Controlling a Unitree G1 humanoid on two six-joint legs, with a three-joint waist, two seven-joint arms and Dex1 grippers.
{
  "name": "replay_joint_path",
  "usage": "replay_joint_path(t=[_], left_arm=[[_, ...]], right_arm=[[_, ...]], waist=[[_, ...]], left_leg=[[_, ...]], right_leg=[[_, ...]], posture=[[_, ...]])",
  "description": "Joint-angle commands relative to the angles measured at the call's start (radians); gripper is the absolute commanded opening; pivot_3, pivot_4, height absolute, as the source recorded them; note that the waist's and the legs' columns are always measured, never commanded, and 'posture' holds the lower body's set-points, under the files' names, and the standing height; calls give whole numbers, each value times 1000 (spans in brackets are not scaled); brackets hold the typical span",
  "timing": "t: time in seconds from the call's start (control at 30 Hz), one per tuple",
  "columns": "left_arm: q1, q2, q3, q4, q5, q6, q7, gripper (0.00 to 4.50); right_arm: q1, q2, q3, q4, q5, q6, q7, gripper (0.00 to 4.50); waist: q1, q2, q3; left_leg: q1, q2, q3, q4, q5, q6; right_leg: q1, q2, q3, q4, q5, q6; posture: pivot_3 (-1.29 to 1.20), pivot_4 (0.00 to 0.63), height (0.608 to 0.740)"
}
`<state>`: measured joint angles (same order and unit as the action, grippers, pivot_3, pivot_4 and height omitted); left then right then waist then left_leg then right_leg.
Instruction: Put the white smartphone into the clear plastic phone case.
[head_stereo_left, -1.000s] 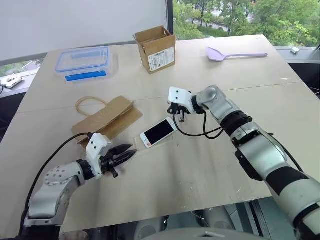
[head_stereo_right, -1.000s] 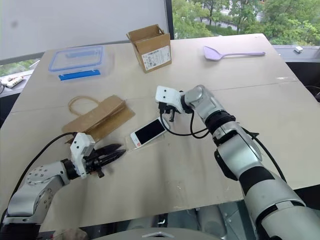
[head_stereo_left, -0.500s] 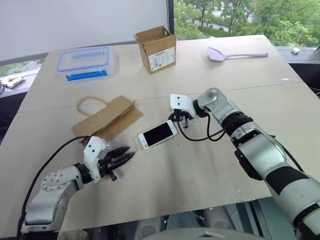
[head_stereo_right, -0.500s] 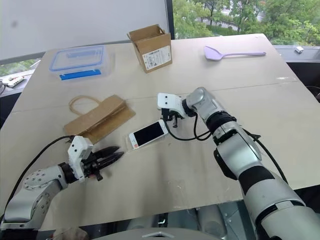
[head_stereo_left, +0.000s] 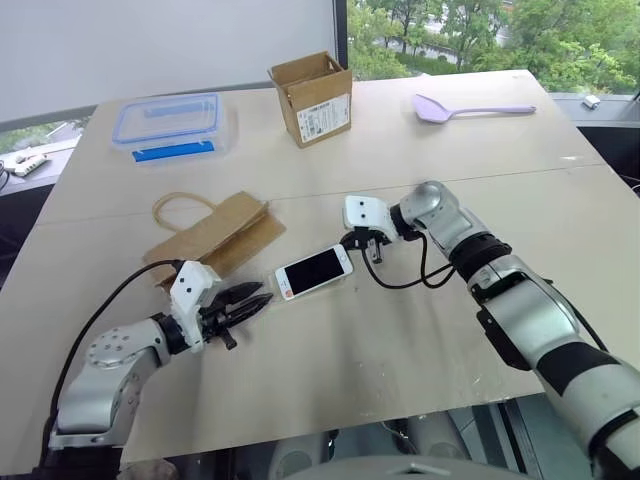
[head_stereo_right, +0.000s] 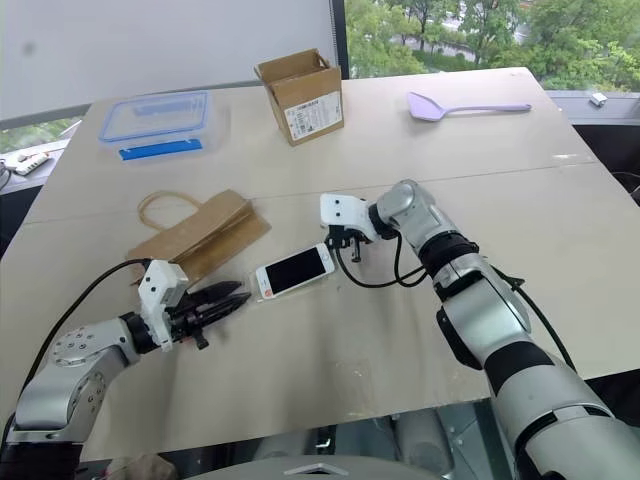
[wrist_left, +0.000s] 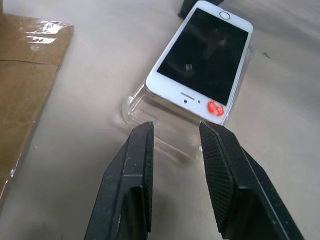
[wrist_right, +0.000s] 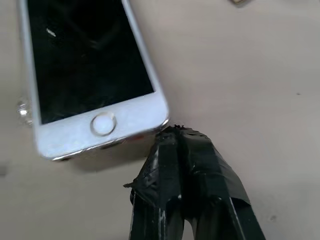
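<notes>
Since a second ago our right gripper (head_stereo_left: 366, 246) has drawn back and down from above the far end of the white smartphone (head_stereo_left: 314, 271), and now sits with its tip at that end's corner; the phone itself has slid slightly toward the lower left of the head views. Our left gripper (head_stereo_left: 256, 302) has barely shifted.

We see the phone lying screen up near the middle of the table (head_stereo_left: 400, 340), partly resting on the clear plastic phone case (wrist_left: 165, 132). From the head views the case is only a faint glossy edge at the phone's nearer end. Our left wrist view shows more: the case's empty end sticks out from under the phone toward our left fingers (wrist_left: 135, 165), which stand apart with nothing between them, just short of the case rim. A red spot shows on the phone's bezel there.

Our right wrist view gives what the head views hide: the right fingers pressed together, their tip touching the phone's corner beside its round home button.

Elsewhere in the head views, a brown paper bag (head_stereo_left: 215, 235) lies left of the phone, a blue-lidded box (head_stereo_left: 165, 122) in the upper left, a cardboard box (head_stereo_left: 312, 97) at top centre, a lilac spatula (head_stereo_left: 470, 107) in the upper right.
</notes>
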<state>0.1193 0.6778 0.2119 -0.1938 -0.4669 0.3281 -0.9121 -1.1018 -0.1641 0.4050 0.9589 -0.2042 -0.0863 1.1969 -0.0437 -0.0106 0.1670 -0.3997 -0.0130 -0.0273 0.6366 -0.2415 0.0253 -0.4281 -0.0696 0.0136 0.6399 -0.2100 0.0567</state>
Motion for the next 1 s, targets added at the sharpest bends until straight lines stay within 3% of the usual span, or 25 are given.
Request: replay_joint_path(t=[0.03,0.3,0.63,1.0], left_arm=[[-8,2,0,-1,5,-15,-6,1461],[-12,-1,-2,10,7,-24,-6,1461],[-12,-1,-1,8,10,-27,-7,1461],[13,0,7,-8,8,-28,0,1461]], right_arm=[[4,-19,-12,-50,10,8,19,0],[18,-33,-26,-82,20,13,1,0],[-45,15,-50,64,9,-45,-113,0],[-47,41,-83,46,54,-35,-32,0]], waist=[[0,0,0],[1,0,0],[0,0,0],[0,0,0]], left_leg=[[0,0,0,0,0,0],[0,0,0,1,0,0],[0,0,0,1,1,-1],[0,0,0,1,1,-1]], right_leg=[[0,0,0,0,0,0],[0,0,0,1,0,0],[0,0,0,1,0,0],[0,0,0,2,0,0]], posture=[[0,150,740],[0,150,740],[0,150,740],[0,150,740]])
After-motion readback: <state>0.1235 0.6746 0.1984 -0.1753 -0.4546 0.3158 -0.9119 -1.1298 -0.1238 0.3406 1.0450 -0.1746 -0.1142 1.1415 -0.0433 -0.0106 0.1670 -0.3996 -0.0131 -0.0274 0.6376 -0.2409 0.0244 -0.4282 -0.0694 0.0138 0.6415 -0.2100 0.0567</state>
